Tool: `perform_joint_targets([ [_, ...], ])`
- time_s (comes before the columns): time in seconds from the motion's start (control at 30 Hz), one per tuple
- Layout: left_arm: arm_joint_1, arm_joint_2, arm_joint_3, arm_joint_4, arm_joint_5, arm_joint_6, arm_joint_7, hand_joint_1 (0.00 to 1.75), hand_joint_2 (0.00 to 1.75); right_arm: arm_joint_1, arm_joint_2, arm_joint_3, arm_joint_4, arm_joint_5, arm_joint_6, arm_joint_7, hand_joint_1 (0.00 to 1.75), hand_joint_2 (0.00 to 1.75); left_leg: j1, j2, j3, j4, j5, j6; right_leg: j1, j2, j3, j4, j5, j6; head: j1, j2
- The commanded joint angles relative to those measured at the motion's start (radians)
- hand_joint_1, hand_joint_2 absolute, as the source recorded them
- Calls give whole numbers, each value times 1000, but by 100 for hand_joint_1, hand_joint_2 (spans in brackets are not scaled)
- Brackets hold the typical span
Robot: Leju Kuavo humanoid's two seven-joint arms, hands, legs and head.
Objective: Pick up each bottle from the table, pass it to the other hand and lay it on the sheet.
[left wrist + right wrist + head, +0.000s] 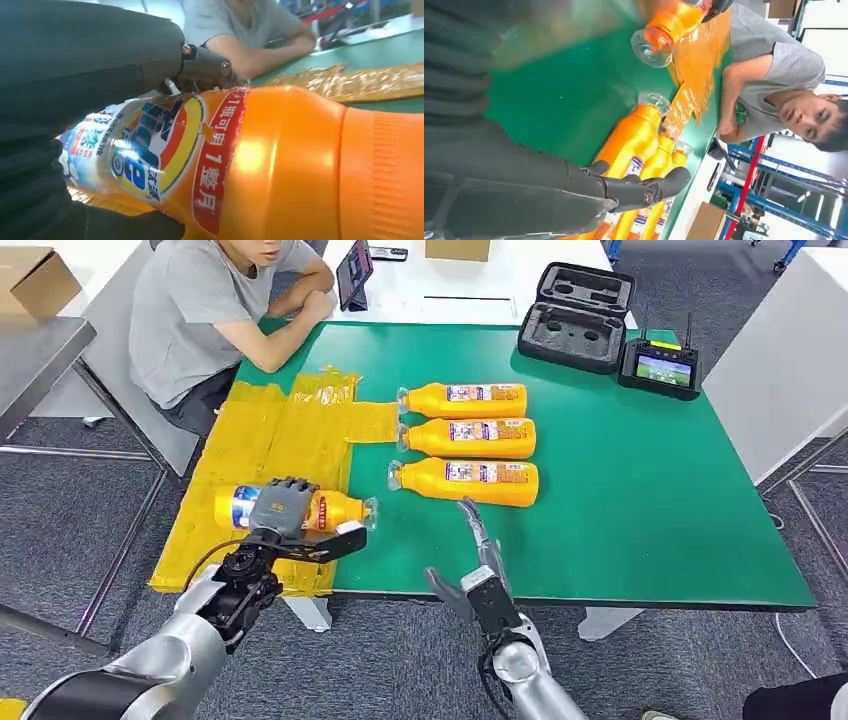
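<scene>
**Inspector:** Start with the largest items. What is on site?

**Assistant:** A green table (pixel 640 500), with a yellow sheet (pixel 270 435) taped over its left end. A person (pixel 210 310) sits at the far left corner, forearms on the table edge. At the far right stand an open black case (pixel 575 315) and a controller with a lit screen (pixel 658 368).

**Inspector:** The bottles?

**Assistant:** Three orange bottles (pixel 470 437) lie side by side near the middle of the table, caps toward the sheet, the farthest with its cap touching it. A fourth, the held bottle (pixel 340 510), lies level in the left hand (pixel 280 510) above the near part of the sheet, cap pointing right.

**Inspector:** Hand states?

**Assistant:** The left hand is wrapped over the labelled body, as the left wrist view confirms. The right hand (pixel 478 560) holds nothing; its fingers are extended, and it sits near the front edge, just short of the nearest lying bottle.

**Inspector:** Handling assessment?

**Assistant:** By judgement: rigid plastic, likely full and moderately heavy, with a glossy label that may slip. The round body could roll once laid down. The safest hold is across the mid-body, over the label; the clear cap end is too narrow.
</scene>
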Motion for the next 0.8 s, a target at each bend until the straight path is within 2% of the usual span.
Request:
perform_joint_targets([
  [0.03, -59, 11, 14, 62, 20, -10, -45, 2, 175, -45, -2, 3, 51, -6, -14, -2, 0, 175, 1, 2, 1, 2, -1, -1, 1, 1, 1, 1, -1, -2, 0, 0],
  [0.27, -56, 16, 10, 65, 25, -9, -45, 0, 175, -51, -1, 10, 57, -2, -21, -2, 0, 175, 1, 3, 1, 2, -1, -1, 1, 2, 1, 2, 0, -2, 0, 0],
  [0.43, -59, 14, 14, 67, 27, -51, 27, 0, 175, -49, -3, 8, 53, -8, -25, -2, 0, 175, 1, 2, 1, 3, -2, -1, 1, 2, 1, 2, -1, -2, 0, 0],
  [0.6, -52, 18, 7, 63, 18, -42, 36, 0, 175, -48, -3, 8, 54, -8, -26, -2, 0, 175, 0, 2, 1, 1, -1, -1, 1, 1, 0, 1, 0, -1, 0, 0],
  [0.8, 4, -14, -13, -24, 24, 77, -12, 0, 175, -16, -18, -8, 25, -12, -42, -2, 0, 175, 0, 0, 1, 0, 0, -1, 0, 0, 1, 0, 0, -1, 0, 0],
])
